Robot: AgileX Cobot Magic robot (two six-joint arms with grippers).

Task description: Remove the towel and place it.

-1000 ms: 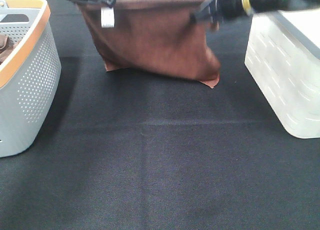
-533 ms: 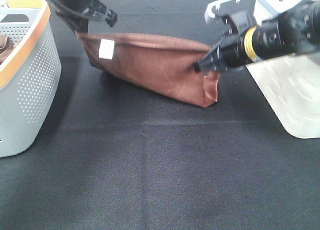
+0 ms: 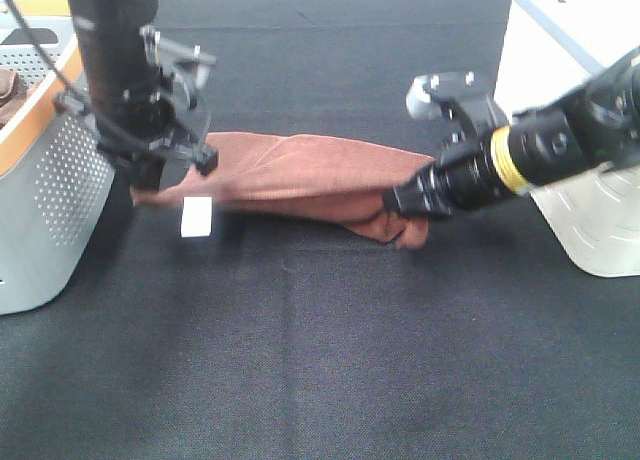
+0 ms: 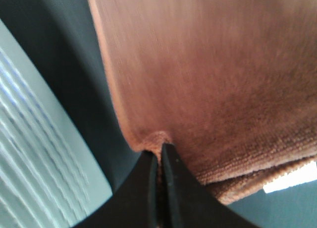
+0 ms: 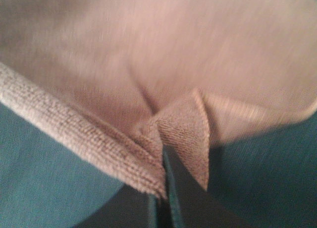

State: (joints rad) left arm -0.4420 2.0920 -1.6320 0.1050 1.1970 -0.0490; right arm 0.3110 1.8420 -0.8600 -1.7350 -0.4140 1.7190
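Note:
The reddish-brown towel (image 3: 300,175) lies low over the black table, stretched between my two grippers, with a white tag (image 3: 197,217) hanging near its left end. My left gripper (image 3: 160,175) is shut on the towel's left corner, next to the grey basket (image 3: 50,180). In the left wrist view its fingers (image 4: 157,158) pinch the hem of the towel (image 4: 213,89). My right gripper (image 3: 400,202) is shut on the towel's right corner. The right wrist view shows the pinched corner of the towel (image 5: 173,124) folded at the gripper (image 5: 163,198).
The grey perforated basket with an orange rim stands at the left edge and holds brown cloth (image 3: 10,88). A white box (image 3: 590,220) stands at the right edge. The black tablecloth (image 3: 320,360) covers the whole table.
Both grippers have come down toward the table with the towel. It hung as a tall sheet a second ago and is now held low over the cloth.

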